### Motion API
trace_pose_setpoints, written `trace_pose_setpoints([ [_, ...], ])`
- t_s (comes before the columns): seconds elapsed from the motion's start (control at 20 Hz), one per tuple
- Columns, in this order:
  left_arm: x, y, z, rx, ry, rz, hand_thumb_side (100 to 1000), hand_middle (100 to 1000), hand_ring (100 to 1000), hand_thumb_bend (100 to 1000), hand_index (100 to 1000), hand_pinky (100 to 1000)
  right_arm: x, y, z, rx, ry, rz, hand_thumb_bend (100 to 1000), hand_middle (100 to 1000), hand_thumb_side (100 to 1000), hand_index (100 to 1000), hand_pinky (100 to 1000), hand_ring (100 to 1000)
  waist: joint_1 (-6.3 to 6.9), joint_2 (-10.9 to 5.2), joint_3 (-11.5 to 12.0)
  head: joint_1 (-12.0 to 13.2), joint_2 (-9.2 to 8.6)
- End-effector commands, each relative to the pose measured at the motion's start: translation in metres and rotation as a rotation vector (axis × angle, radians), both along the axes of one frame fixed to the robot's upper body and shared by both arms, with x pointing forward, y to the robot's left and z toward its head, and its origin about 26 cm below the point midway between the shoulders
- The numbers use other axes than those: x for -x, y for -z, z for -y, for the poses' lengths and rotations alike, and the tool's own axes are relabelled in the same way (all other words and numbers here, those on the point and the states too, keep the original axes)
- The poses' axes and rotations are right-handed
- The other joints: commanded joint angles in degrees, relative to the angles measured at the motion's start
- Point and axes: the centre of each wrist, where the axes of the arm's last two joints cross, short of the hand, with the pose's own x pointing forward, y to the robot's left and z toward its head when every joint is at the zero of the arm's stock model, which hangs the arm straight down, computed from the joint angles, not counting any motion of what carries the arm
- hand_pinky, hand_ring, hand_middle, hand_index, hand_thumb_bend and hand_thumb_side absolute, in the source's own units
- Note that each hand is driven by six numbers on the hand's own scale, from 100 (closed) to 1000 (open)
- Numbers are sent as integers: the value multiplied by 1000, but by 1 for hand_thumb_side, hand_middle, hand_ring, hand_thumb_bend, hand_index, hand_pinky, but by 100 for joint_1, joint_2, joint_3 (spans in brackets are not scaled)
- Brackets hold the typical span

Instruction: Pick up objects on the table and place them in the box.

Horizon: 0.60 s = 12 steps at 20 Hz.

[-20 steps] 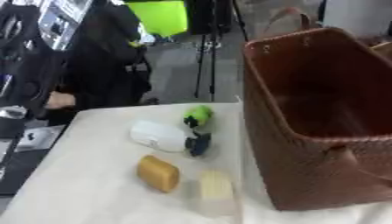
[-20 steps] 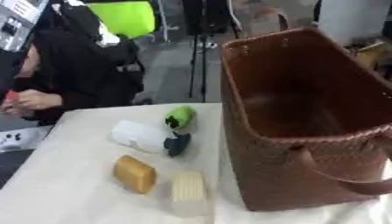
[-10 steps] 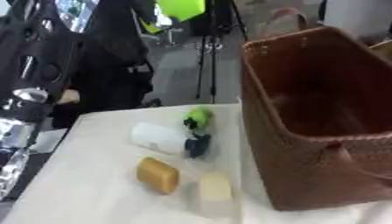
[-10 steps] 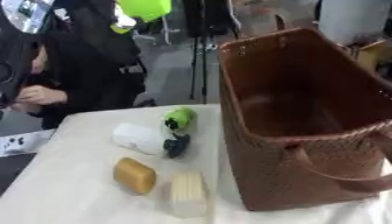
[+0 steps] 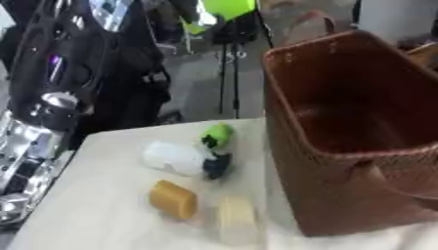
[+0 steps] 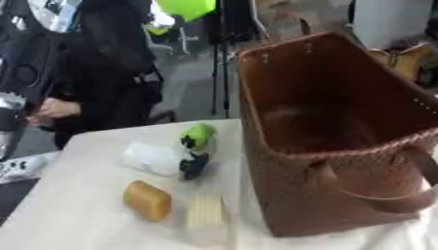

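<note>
A large brown woven basket point(image 5: 318, 161) with a strap handle stands on the right of the table, and its inside looks empty. To its left lie a white rounded object point(image 5: 171, 158), a green-and-black object point(image 6: 197, 137), an orange-brown block point(image 6: 147, 200) and a pale yellow block point(image 6: 206, 219). My left arm point(image 5: 47, 105), black with silver joints, rises along the left edge, apart from all of them. Its hand cannot be made out. My right hand does not show.
The table point(image 5: 94, 219) has a pale cloth, with bare room at its front left. A person in black sits beyond the far left edge point(image 6: 102, 73). A stand's legs point(image 5: 229, 78) and a bright green thing point(image 6: 184, 7) are behind the table.
The whole picture has shifted only slightly with the head. My left arm has come further into the left edge. The objects and basket have kept their places on the table.
</note>
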Motion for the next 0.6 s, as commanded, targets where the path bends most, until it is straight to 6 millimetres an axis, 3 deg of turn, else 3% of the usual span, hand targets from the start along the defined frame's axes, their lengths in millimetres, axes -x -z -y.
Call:
trace_pose_setpoints([
  [0.05,4,-14,-2,26,0,40,343,423,601,100,524,614,-2,-9,1,-13,-126,214,100,741,885,617,811,752,-41,-57,-34,42,-92],
  [0.6,-1,-23,23,79,96,107,374,385,553,100,499,562,-10,-16,-7,-16,-165,238,100,742,886,620,810,752,34,60,-343,194,-270],
])
